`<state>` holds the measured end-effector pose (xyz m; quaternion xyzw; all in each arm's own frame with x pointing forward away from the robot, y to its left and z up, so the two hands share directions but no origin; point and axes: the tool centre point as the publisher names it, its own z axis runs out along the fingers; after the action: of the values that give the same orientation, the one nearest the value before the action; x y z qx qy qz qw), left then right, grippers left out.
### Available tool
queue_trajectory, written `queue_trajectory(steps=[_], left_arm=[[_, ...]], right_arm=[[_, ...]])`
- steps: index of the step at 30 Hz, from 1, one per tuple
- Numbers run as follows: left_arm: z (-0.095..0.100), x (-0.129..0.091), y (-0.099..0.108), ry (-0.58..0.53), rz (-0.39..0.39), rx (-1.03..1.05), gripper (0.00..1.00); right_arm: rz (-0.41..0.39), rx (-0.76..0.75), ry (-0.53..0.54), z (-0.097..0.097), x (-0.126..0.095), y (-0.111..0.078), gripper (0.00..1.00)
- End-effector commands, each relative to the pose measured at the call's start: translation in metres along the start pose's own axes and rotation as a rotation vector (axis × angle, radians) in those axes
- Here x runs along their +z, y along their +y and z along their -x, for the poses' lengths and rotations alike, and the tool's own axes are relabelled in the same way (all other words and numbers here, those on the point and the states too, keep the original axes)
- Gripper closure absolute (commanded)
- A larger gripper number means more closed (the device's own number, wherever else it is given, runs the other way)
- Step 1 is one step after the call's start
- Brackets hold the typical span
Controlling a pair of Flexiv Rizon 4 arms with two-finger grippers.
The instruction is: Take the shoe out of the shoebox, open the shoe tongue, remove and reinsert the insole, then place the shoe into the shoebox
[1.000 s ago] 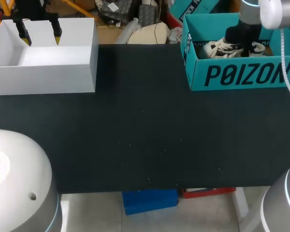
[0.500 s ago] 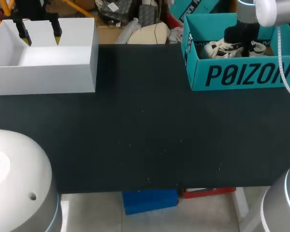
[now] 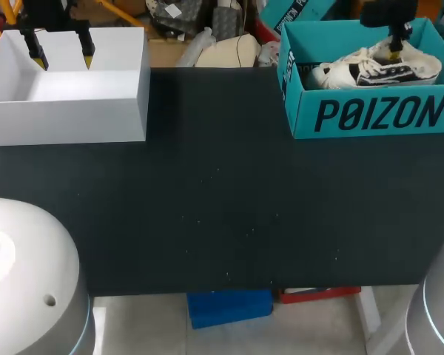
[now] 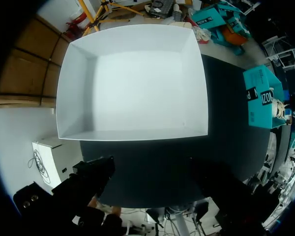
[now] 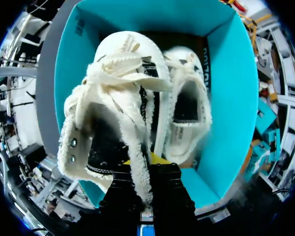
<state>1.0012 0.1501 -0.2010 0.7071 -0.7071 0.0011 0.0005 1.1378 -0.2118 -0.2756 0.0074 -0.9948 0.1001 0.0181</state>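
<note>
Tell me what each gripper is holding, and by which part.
Right gripper: the shoe, pinched by a frayed white strip at its opening. Left gripper: nothing, open.

My head camera looks down from above and behind me, far enough to take in the whole table (image 3: pixel 222 222). My left wrist camera faces straight down on the white box (image 4: pixel 132 83) from high up, and at its edge catches the shoebox (image 4: pixel 259 98) too. My right wrist camera peers into that shoebox from close, the shoe (image 5: pixel 113 113) filling its view.
</note>
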Motion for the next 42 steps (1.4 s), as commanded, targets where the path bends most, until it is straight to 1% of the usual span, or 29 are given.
queue_trajectory(steps=[1,3,5,8,9,11,12,13,14,15,16,17,18,21,23,26,27,28,29,30,31,32,34,35,37,39,40,42], left_arm=[[0.0,-0.001,0.0,-0.001,0.001,0.0,0.0],[0.0,-0.001,0.0,-0.001,0.001,0.0,0.0],[0.0,-0.001,0.0,-0.001,0.001,0.0,0.0],[0.0,-0.001,0.0,-0.001,0.001,0.0,0.0],[0.0,-0.001,0.0,-0.001,0.001,0.0,0.0],[0.0,-0.001,0.0,-0.001,0.001,0.0,0.0],[0.0,-0.001,0.0,-0.001,0.001,0.0,0.0],[0.0,-0.001,0.0,-0.001,0.001,0.0,0.0],[0.0,-0.001,0.0,-0.001,0.001,0.0,0.0],[0.0,-0.001,0.0,-0.001,0.001,0.0,0.0],[0.0,-0.001,0.0,-0.001,0.001,0.0,0.0],[0.0,-0.001,0.0,-0.001,0.001,0.0,0.0],[0.0,-0.001,0.0,-0.001,0.001,0.0,0.0],[0.0,-0.001,0.0,-0.001,0.001,0.0,0.0],[0.0,-0.001,0.0,-0.001,0.001,0.0,0.0],[0.0,-0.001,0.0,-0.001,0.001,0.0,0.0],[0.0,-0.001,0.0,-0.001,0.001,0.0,0.0],[0.0,-0.001,0.0,-0.001,0.001,0.0,0.0],[0.0,-0.001,0.0,-0.001,0.001,0.0,0.0],[0.0,-0.001,0.0,-0.001,0.001,0.0,0.0],[0.0,-0.001,0.0,-0.001,0.001,0.0,0.0],[0.0,-0.001,0.0,-0.001,0.001,0.0,0.0],[0.0,-0.001,0.0,-0.001,0.001,0.0,0.0],[0.0,-0.001,0.0,-0.001,0.001,0.0,0.0],[0.0,-0.001,0.0,-0.001,0.001,0.0,0.0],[0.0,-0.001,0.0,-0.001,0.001,0.0,0.0],[0.0,-0.001,0.0,-0.001,0.001,0.0,0.0],[0.0,-0.001,0.0,-0.001,0.001,0.0,0.0]], right_arm=[[-0.043,-0.013,0.004,-0.017,-0.092,0.002,1.0],[-0.051,-0.013,0.012,-0.024,-0.113,0.006,1.0],[-0.071,-0.008,0.011,-0.033,-0.134,0.015,1.0],[-0.091,0.024,0.009,-0.048,-0.161,0.034,1.0],[-0.102,0.043,0.012,-0.056,-0.172,0.044,1.0],[-0.123,0.08,0.014,-0.069,-0.184,0.058,1.0],[-0.126,0.109,0.018,-0.079,-0.191,0.072,1.0],[-0.125,0.12,0.015,-0.084,-0.195,0.081,1.0],[-0.129,0.127,0.01,-0.091,-0.2,0.094,1.0],[-0.129,0.137,0.005,-0.102,-0.205,0.113,1.0],[-0.124,0.141,0.001,-0.106,-0.207,0.123,1.0],[-0.118,0.14,0.0,-0.116,-0.211,0.143,1.0],[-0.117,0.135,0.0,-0.123,-0.212,0.158,1.0],[-0.098,0.12,0.021,-0.144,-0.209,0.202,1.0],[-0.078,0.11,0.039,-0.158,-0.203,0.231,1.0],[-0.073,0.091,0.054,-0.181,-0.193,0.272,1.0],[-0.076,0.081,0.056,-0.186,-0.19,0.28,1.0],[-0.054,0.072,0.058,-0.197,-0.185,0.297,1.0],[-0.041,0.077,0.056,-0.204,-0.18,0.308,1.0],[-0.059,0.063,0.053,-0.211,-0.174,0.317,1.0],[-0.052,0.064,0.056,-0.218,-0.167,0.326,1.0],[-0.024,0.076,0.059,-0.225,-0.161,0.334,1.0],[-0.041,0.081,0.049,-0.237,-0.148,0.346,1.0],[-0.015,0.102,0.05,-0.243,-0.141,0.352,1.0],[-0.012,0.115,0.042,-0.254,-0.126,0.361,1.0],[0.02,0.123,0.034,-0.264,-0.112,0.369,1.0],[-0.012,0.108,0.031,-0.269,-0.103,0.373,1.0],[0.022,0.089,0.029,-0.278,-0.083,0.383,1.0]])
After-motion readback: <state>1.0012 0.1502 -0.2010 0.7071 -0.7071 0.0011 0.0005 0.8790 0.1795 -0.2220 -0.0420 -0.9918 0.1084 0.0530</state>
